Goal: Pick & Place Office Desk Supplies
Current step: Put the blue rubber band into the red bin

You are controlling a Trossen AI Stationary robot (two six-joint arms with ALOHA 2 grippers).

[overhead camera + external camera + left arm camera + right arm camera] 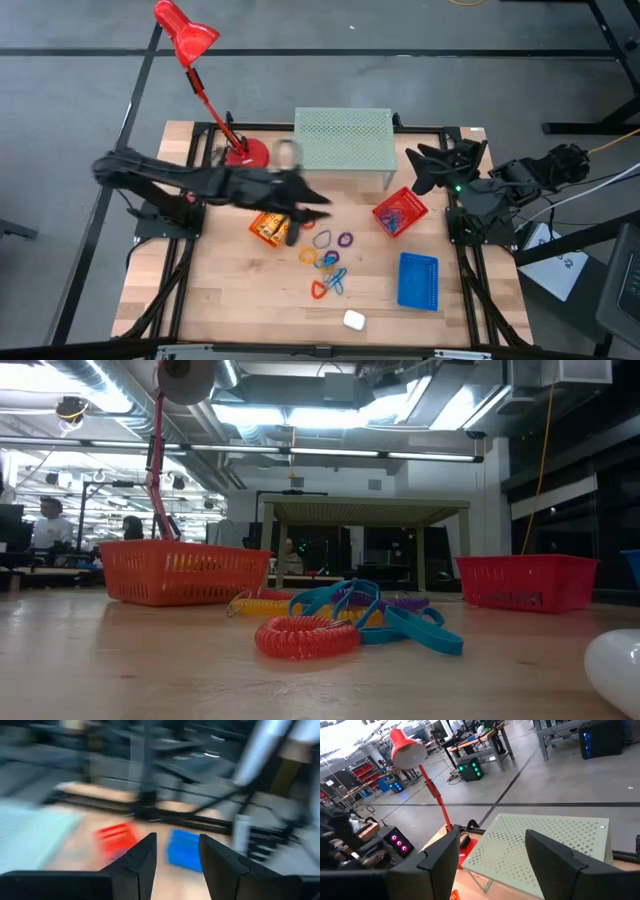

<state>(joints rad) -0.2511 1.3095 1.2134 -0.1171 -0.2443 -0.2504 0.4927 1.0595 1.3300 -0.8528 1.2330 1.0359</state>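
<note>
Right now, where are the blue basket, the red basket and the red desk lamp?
blue basket [418, 280]: high view, middle of its mesh floor.
red basket [526, 580]: low view, its front wall.
red desk lamp [408, 751]: right wrist view, its shade.

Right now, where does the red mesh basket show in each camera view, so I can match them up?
High view: red mesh basket, right of centre, below the green riser.
Low view: far right.
Left wrist view: red blur beside the blue basket.
Right wrist view: not in it.
Shared landmark: the riser.

Red basket [400, 212] (mesh), blue basket [418, 280].
</note>
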